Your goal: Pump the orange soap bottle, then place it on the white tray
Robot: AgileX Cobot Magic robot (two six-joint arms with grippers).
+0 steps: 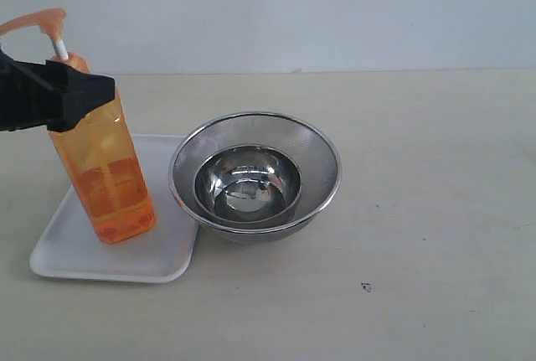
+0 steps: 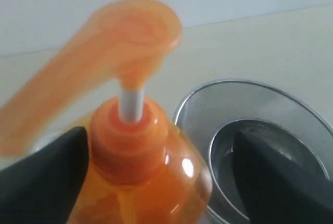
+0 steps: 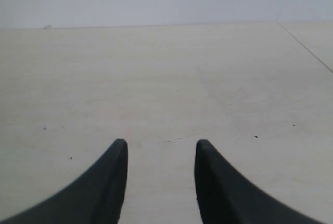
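- Spanning the whole scene, a pale beige table is seen, marked with a few dark specks
- A white tray with rounded corners and a low rim is laid on the left of the exterior view
- A round steel mesh strainer is set just beside the tray, its rim over the tray's right edge; a smaller polished steel bowl is nested inside it
- The orange soap bottle is stood on the tray, close to the strainer; it is tall, rectangular and translucent orange, with liquid seen through its walls
- The left gripper is placed around the bottle's shoulder; one black finger is seen against the plastic, the other is held clear of it, so the jaws are wide and nothing is clamped
- The right gripper is held over bare table, its fingers parted by a narrow gap with nothing between them
- The bottle is topped by an orange pump head, raised on a white stem
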